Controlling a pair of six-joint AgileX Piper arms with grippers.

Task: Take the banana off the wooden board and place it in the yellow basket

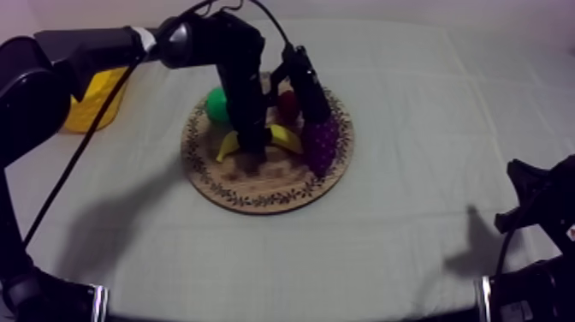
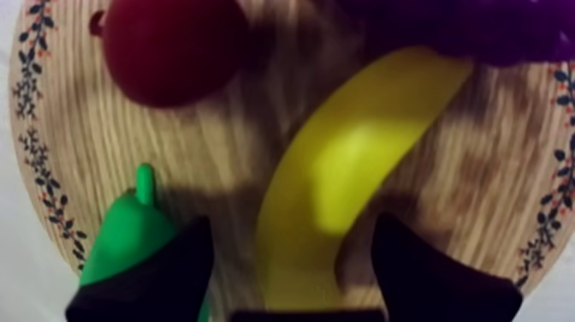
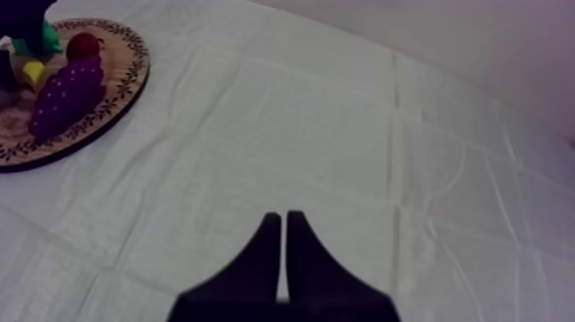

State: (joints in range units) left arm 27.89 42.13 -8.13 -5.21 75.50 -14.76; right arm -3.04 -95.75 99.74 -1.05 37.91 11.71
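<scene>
In the top view, our left arm (image 1: 214, 51) enters at the upper left of the frame and stands nose-down over the wooden board (image 1: 257, 195), which sits a little left of centre. The left gripper (image 1: 251, 152) is down at the board's surface. The banana (image 1: 229, 146) shows as yellow on either side of it, but the arm's own bulk hides how the fingers stand. The yellow basket (image 1: 92, 107) is at the upper left, partly behind the arm and well apart from the board. Our right arm (image 1: 543, 205) sits low at the lower right.

The left wrist view gives what the top view hides. The two black fingers (image 2: 163, 274) are spread apart and the banana lies on the board between them, its length running away toward the bunch of grapes (image 2: 479, 30). A strip of bare wood separates it from the finger beside the pear (image 2: 128, 235). The other finger is close to its edge, and we cannot tell whether they touch. The jaws are not clamped. The small red fruit (image 2: 167, 47) lies beyond the pear.

The right wrist view shows the right gripper (image 3: 284, 224) pressed together into a narrow wedge, holding nothing, over bare cloth (image 3: 342, 128) well apart from the board.
</scene>
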